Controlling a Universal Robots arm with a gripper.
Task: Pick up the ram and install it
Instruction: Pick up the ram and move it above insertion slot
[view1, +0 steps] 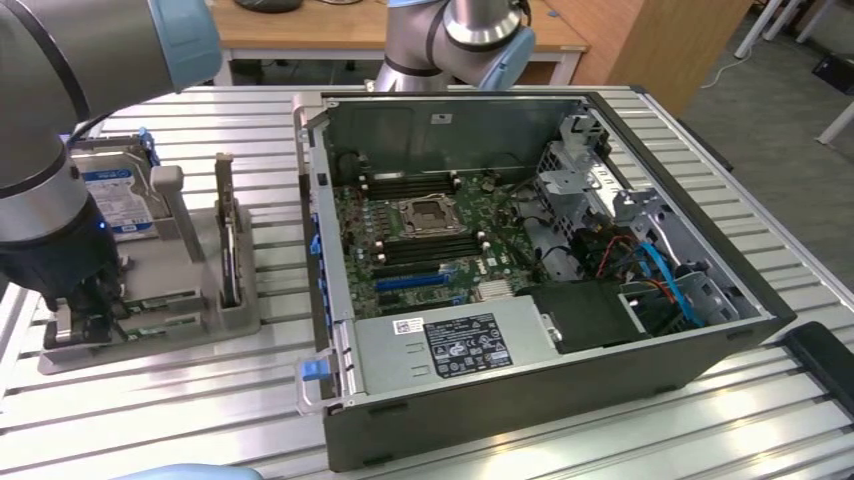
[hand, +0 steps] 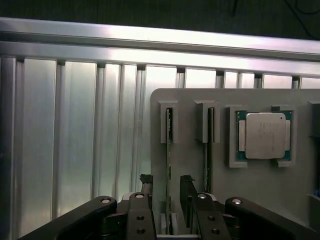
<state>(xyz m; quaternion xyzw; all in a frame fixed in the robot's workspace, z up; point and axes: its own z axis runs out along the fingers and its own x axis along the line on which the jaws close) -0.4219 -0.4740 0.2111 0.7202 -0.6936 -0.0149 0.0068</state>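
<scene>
thin green ram (hand: 169, 150), edge-on in grey tray (hand: 260, 192); jaws spread astride it, holding nothing

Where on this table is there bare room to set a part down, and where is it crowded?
Free: the table slats on the camera's side of the grey holder; and the slats on the exterior view's right of the computer case. Crowded: the holder, where open jaws straddle a ram, and the narrow gap between holder and case.
</scene>
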